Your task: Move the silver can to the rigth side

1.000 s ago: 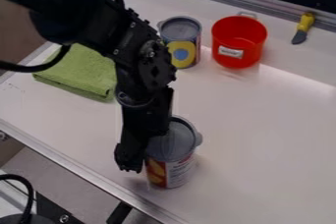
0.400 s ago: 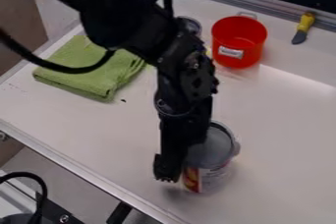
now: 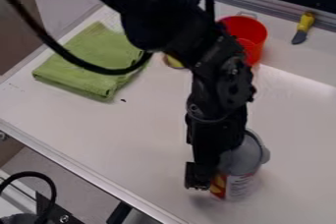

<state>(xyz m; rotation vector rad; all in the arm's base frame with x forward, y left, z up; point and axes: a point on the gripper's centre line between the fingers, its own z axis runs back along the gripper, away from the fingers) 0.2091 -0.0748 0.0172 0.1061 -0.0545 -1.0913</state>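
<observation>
Can (image 3: pixel 241 184): upright, over the worktop (image 3: pixel 131 137), lower right of centre.
Tool (image 3: pixel 201 175): just left of it as seen — whether wide or gripping, cannot tell.
Rightward path: likely can leading — away from green cloth (image 3: pixel 92 66).

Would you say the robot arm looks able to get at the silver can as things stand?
Yes, it seems so: the hand is right at the can's left side, while the red bucket and green cloth sit well back, apparently out of the way.
</observation>
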